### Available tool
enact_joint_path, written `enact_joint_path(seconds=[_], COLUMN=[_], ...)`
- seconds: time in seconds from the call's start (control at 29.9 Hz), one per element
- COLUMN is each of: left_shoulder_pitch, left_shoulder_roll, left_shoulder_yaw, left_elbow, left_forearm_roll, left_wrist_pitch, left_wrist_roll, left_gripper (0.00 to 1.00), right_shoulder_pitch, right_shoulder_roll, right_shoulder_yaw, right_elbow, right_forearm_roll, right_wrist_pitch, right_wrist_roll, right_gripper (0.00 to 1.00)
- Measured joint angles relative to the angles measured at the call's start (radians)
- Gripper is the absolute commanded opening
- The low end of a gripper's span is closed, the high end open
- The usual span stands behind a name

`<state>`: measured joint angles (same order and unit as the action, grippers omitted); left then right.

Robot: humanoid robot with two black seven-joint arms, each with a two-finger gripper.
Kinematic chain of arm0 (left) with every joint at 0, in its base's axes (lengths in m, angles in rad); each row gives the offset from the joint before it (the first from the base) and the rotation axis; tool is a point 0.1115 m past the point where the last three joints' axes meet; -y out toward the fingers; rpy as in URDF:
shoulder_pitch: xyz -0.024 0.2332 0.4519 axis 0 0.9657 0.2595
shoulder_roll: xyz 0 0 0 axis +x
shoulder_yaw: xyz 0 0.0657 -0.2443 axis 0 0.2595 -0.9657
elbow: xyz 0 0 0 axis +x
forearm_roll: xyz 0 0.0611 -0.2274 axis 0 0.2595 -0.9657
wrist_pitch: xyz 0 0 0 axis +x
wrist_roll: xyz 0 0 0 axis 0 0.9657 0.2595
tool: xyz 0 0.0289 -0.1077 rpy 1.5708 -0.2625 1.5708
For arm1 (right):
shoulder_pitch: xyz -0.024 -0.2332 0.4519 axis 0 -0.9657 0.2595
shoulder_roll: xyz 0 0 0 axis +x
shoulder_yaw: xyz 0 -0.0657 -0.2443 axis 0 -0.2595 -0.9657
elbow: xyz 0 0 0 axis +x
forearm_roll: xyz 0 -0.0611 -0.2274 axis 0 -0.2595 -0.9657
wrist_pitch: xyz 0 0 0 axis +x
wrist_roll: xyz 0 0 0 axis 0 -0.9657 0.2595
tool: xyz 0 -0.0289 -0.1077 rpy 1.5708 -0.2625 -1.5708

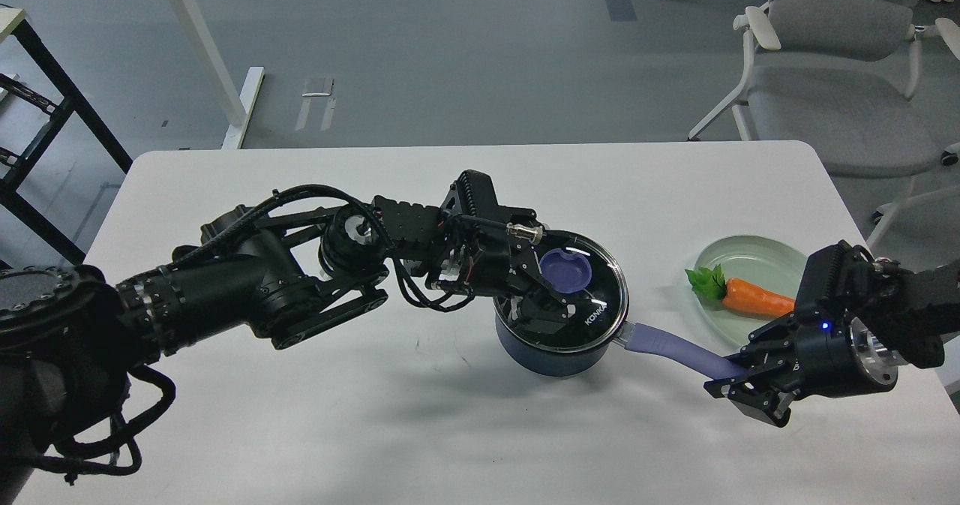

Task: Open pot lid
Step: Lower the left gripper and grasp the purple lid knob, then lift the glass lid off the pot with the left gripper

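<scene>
Pot (559, 355): dark navy, standing upright near the middle of the white table (375, 430), slightly toward the right. Long lavender handle (667, 344) running out to the right and a little toward the near edge.

Lid (592, 295): clear glass with metal rim, seated on top of the pot, white lettering readable near its right front. Flat purple knob (565, 271) at centre, mostly visible from above.

Left gripper (541, 295): reaching in from the left, positioned over the left half of the lid, right at the knob. Dark fingers seen against dark glass and the black interior; one finger lying along the near side of the knob, the other not separable from the background. Whether spread or pinching the knob: cannot tell. Contact with the knob likewise not confirmed.

Right gripper (742, 385): entering from the right, low over the table at the far end of the handle. Fingers closed around the handle's tip, one above and one below, the end of the handle hidden between them.

Pale green plate (757, 254): on the table to the right of the pot, beyond the handle, apart from it. Orange carrot (754, 299) with green leaves lying on the plate, leaves pointing left.

Grey chair (832, 77): on the floor beyond the table's far right corner.
</scene>
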<state>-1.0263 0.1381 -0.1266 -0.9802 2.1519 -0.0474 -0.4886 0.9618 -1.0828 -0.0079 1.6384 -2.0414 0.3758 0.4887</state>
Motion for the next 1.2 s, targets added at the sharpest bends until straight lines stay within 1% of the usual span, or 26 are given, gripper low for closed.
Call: enact_joint_path(seconds=[0.07,0.1,0.17,0.23,0.47,0.57,0.74,0.9,1.04,1.2], left_shoulder_pitch=[0.000,0.000,0.000,0.000,-0.021,-0.047,-0.099,-0.111,-0.070,0.043], left_shoulder_roll=[0.000,0.001,0.001,0.003,0.009,0.035,0.143,0.319,0.472,0.631], left_shoulder_yaw=[0.001,0.001,0.002,0.002,0.000,-0.002,-0.002,-0.003,0.003,0.043], left_elbow=[0.000,0.001,0.000,0.000,-0.017,-0.054,-0.151,-0.234,-0.276,-0.287], left_forearm_roll=[0.000,0.001,0.005,0.009,0.004,-0.004,-0.065,-0.083,-0.096,-0.100], left_wrist_pitch=[0.000,0.000,-0.002,-0.004,-0.006,-0.008,-0.009,0.005,0.065,0.199], left_wrist_roll=[0.000,0.000,0.000,0.000,0.000,0.000,0.000,0.000,0.000,0.000], left_gripper=[0.64,0.59,0.47,0.42,0.41,0.41,0.42,0.42,0.42,0.42], right_shoulder_pitch=[0.000,0.000,0.000,0.000,0.000,0.000,0.000,0.000,0.001,0.003], right_shoulder_roll=[0.000,0.000,0.000,0.001,0.000,-0.002,-0.003,-0.003,-0.003,-0.003], right_shoulder_yaw=[0.000,0.000,0.000,0.000,0.000,0.000,0.000,0.000,0.000,0.000], right_elbow=[0.000,0.000,0.000,0.000,0.000,0.000,0.000,0.000,0.000,0.000], right_forearm_roll=[0.000,0.000,0.000,0.000,0.001,0.002,0.003,0.003,0.003,0.003], right_wrist_pitch=[0.000,0.000,0.000,0.000,0.000,0.000,0.000,0.000,0.000,0.000], right_wrist_roll=[0.000,0.000,0.000,0.000,0.000,0.000,0.000,0.000,0.000,0.000], right_gripper=[0.32,0.32,0.32,0.32,0.32,0.32,0.32,0.32,0.32,0.32])
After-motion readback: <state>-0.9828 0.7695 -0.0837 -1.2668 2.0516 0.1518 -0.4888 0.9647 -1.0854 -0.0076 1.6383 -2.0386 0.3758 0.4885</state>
